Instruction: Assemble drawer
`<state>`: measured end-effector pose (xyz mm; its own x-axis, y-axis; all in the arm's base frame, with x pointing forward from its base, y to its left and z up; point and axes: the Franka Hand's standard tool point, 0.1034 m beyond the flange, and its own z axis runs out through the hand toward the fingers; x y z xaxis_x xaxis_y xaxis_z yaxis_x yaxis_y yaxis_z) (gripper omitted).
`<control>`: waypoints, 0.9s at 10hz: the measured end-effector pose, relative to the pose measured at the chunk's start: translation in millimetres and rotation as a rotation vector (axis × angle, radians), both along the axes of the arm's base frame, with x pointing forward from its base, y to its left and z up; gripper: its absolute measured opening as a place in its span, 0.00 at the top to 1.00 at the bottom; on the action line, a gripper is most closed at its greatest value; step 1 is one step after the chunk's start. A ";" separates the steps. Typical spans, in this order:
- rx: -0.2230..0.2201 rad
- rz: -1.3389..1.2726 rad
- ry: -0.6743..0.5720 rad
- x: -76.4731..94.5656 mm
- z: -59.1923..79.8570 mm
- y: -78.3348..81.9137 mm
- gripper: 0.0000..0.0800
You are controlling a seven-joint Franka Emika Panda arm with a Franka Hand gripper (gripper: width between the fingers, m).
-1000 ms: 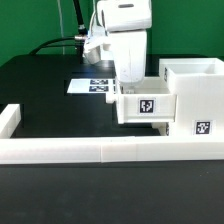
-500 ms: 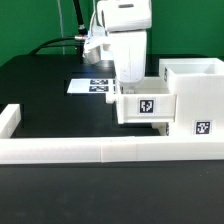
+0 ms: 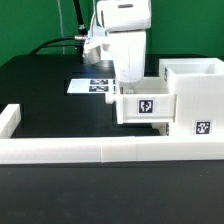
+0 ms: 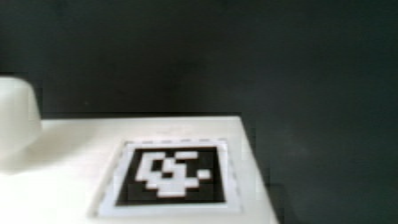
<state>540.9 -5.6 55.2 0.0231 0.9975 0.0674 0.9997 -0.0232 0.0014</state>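
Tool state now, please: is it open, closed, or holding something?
Tool: cannot be told; its fingers are hidden behind the tray in the exterior view, and the wrist view does not show them.

The exterior view faced the border wall (image 3: 90,150) low and near; the wrist view looked straight down (very close) at one tag (image 4: 171,172).

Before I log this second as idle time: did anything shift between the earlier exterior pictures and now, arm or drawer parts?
Nothing visibly changed. The arm hangs in the same place over the smaller drawer part, which sits against the taller case as before. The marker board and the border wall lie where they were. The fingers are hidden in both views, so a change of grip cannot be told.
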 end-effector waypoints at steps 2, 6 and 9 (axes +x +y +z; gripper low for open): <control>-0.006 0.012 -0.001 0.9 0.7 0.6 0.94; -0.011 0.045 -0.009 7.3 3.0 13.9 0.94; -0.010 0.032 -0.006 7.0 1.8 18.3 0.94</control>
